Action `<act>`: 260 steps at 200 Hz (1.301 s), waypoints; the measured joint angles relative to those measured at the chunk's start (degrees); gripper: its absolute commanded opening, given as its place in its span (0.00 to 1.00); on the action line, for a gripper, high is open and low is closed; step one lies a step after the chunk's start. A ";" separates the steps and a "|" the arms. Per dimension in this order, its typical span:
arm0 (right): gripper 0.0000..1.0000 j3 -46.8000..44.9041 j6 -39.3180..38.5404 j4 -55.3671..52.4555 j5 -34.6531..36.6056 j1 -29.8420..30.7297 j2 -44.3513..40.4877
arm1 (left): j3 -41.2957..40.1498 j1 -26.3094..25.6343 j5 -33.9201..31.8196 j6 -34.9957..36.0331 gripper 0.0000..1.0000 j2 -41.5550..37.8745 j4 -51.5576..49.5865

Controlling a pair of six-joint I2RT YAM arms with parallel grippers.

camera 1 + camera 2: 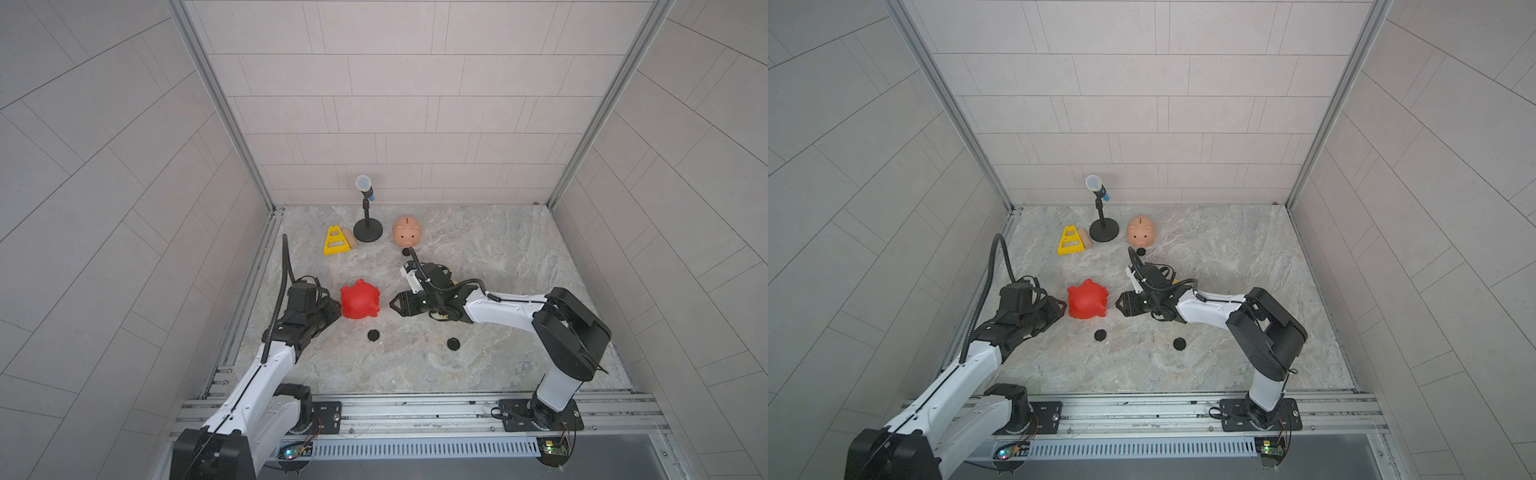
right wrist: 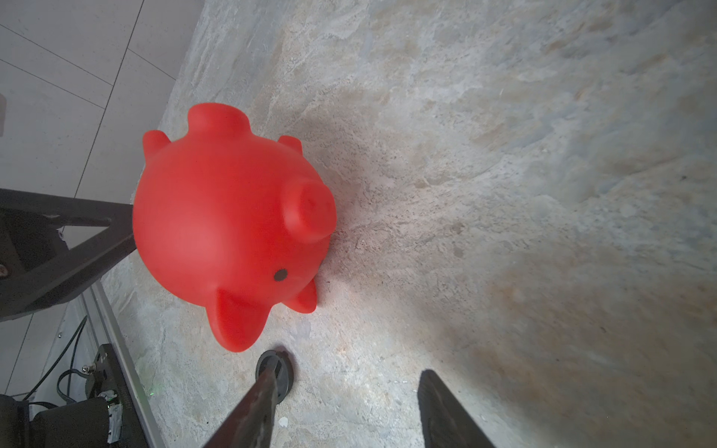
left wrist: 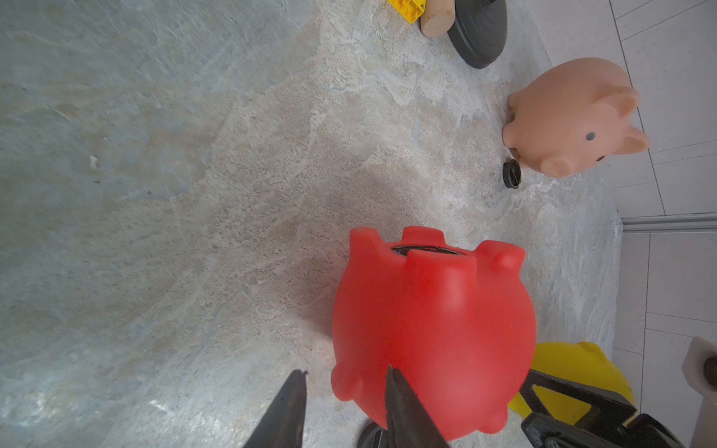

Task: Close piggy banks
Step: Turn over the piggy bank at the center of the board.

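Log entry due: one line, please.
left pincer at side-lying glossy red plastic pig, grip unclear; right pincer open, empty; black round plug loose

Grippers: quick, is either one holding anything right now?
Left gripper: slightly open, empty, tips beside the red piggy bank.
Right gripper: open, empty.

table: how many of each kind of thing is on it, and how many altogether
piggy banks: 3 (red pig, peach-pink pig, yellow pig partly hidden)
black round plugs: 3
microphone on a stand: 1
yellow triangular frame: 1
wooden block: 1
total: 9
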 measured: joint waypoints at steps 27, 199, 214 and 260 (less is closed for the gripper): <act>0.59 0.17 -0.02 -0.22 -0.15 0.09 0.00 | 0.00 0.00 0.00 0.00 0.39 -0.11 -0.04; 0.39 1.86 -1.42 0.17 -2.60 2.05 1.42 | -0.63 0.00 2.45 -0.04 0.43 -3.28 -0.35; 0.36 2.89 -1.49 0.22 -2.86 2.73 3.08 | -0.63 0.00 2.73 -0.04 0.43 -3.04 -0.35; 0.32 3.63 -1.53 0.42 -2.47 3.43 5.09 | -0.63 0.00 2.99 -0.02 0.43 -2.16 -0.35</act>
